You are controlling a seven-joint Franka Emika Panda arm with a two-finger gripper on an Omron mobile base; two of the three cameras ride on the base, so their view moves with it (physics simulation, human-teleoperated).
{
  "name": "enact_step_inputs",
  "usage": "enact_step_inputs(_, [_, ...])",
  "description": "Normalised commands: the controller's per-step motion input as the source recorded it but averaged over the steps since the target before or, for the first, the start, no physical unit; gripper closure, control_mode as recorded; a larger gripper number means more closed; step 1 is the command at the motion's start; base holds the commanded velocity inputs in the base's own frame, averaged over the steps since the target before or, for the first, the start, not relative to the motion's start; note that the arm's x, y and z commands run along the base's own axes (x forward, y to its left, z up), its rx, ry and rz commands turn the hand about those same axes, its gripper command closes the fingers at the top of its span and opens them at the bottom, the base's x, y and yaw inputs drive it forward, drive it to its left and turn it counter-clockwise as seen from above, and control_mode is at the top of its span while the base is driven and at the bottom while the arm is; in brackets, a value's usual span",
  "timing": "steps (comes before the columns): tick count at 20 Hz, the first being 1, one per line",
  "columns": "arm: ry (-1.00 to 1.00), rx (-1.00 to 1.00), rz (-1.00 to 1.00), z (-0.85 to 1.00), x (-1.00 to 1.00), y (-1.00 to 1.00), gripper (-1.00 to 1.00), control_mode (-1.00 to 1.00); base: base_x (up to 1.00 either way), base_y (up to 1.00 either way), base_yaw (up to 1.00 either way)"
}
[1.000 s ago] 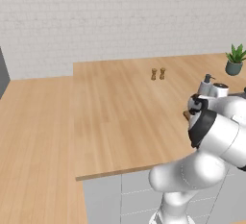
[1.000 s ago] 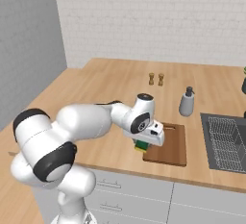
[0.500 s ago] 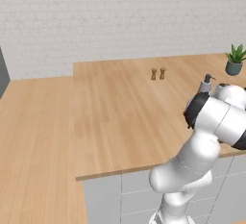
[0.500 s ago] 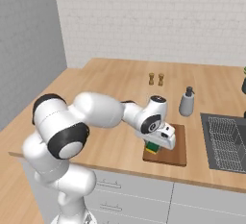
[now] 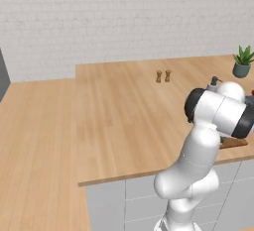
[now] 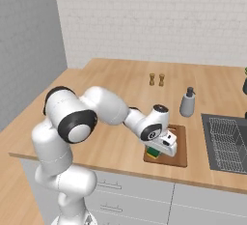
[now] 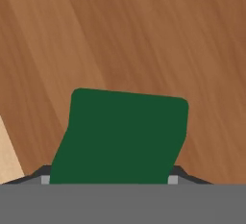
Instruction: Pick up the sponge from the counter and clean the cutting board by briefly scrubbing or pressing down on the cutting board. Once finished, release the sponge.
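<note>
Sponge (image 6: 153, 152) on the near left part of the board (image 6: 179, 147), yellow foam down and green top up, pinched between the fingers (image 6: 155, 152) under the white hand. In the hand view, green sponge top (image 7: 122, 139) close up between two dark tips (image 7: 178, 174) at its sides, fingers closed on it, dark reddish wood of the board (image 7: 144, 35) all around and a sliver of light table (image 7: 8, 158) at the left edge. Board lying flat near the front edge of the table (image 6: 111, 89), just left of the sink (image 6: 226, 142). Soap bottle (image 6: 187, 102) upright just beyond the board, apart from it. Two small shakers (image 6: 157, 79) side by side farther back, well apart from the board. From the left base view, potted plant (image 5: 242, 61) at the far right, shakers (image 5: 163, 76) mid-table, a strip of board (image 5: 232, 143) showing behind the arm.
</note>
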Motion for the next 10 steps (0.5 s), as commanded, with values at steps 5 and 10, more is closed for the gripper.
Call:
enact_step_inputs(5, [-0.02, 0.0, -0.01, -0.48, 0.43, 0.0, 1.0, -1.0, 0.0, 0.0, 0.0])
enact_step_inputs(10, [0.01, 0.0, -0.01, -0.05, 0.61, 0.0, 1.0, -1.0, 0.0, 0.0, 0.0])
